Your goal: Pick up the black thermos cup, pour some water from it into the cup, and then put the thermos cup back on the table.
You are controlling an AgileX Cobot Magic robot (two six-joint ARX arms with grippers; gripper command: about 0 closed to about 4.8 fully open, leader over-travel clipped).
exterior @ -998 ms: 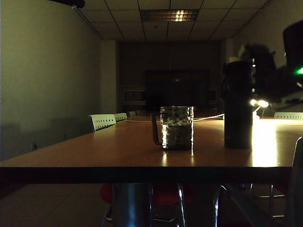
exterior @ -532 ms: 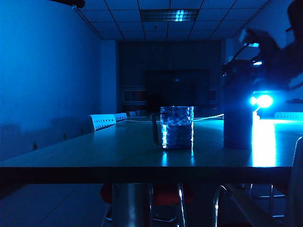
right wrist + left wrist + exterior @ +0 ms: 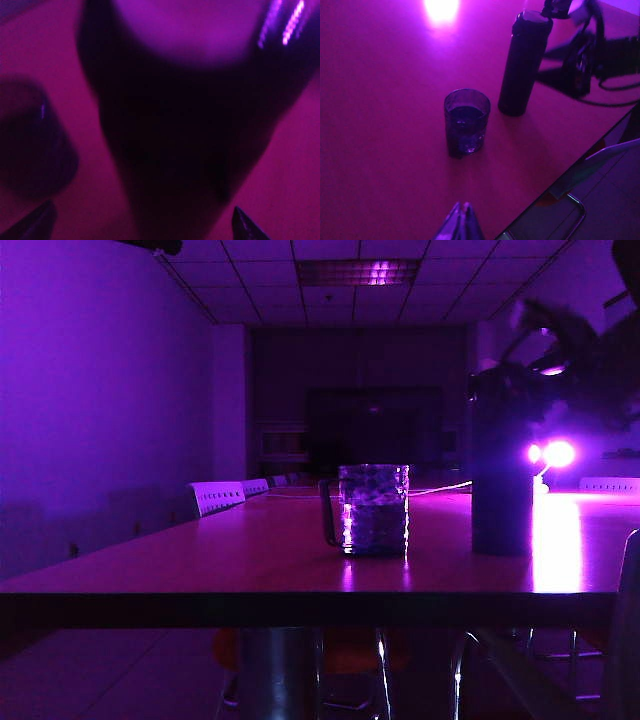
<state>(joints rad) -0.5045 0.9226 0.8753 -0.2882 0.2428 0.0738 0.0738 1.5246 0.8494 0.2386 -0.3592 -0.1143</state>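
Thermos back on table
Right pincer [image 3: 141,222] gaped empty around thermos [image 3: 175,125]; left pincer [image 3: 461,222] closed, empty; careless retreat could topple it onto cup [image 3: 466,122]

- No readable text, label, brand, number or sign anywhere.
- Purple light, dim room; thermos [image 3: 502,465] and cup [image 3: 373,508] surfaces show no markings.

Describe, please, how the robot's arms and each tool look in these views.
Under purple light everything reads dark. The left tool shows two thin pointed tips, pressed together. The right tool shows two dark pointed tips, set wide apart. In the exterior view the right arm is a blurred black bulk with looping cables.
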